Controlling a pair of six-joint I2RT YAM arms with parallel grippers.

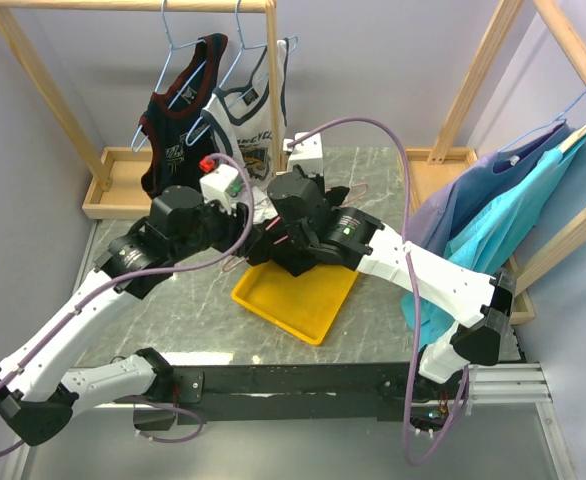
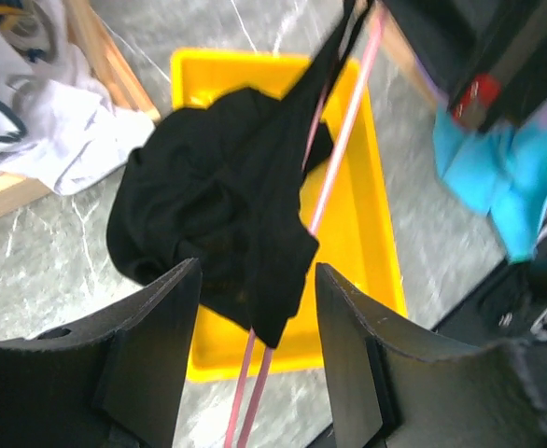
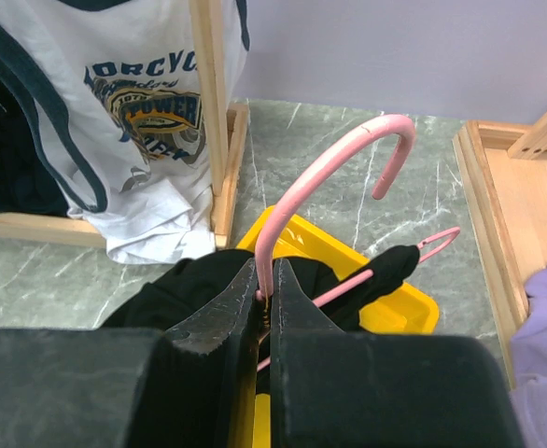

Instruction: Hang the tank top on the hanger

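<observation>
The black tank top (image 2: 217, 196) hangs bunched on the pink hanger (image 2: 343, 140), just above the yellow tray (image 2: 376, 233). One strap runs up along the hanger wire. My left gripper (image 2: 258, 308) is open; its fingers stand on either side of the tank top's lower edge and the hanger's wire corner, without touching them. My right gripper (image 3: 272, 289) is shut on the hanger's neck, and the hanger's hook (image 3: 348, 149) curves up above the jaws. The tank top (image 3: 171, 289) shows below them. In the top view both grippers meet over the tray's far edge: left gripper (image 1: 248, 235), right gripper (image 1: 291, 245).
A navy jersey (image 1: 178, 120) and a white jersey (image 1: 248, 110) hang on light blue hangers from a wooden rack at the back left. Blue and purple garments (image 1: 493, 210) hang on a rack at the right. The yellow tray (image 1: 298, 300) lies mid-table.
</observation>
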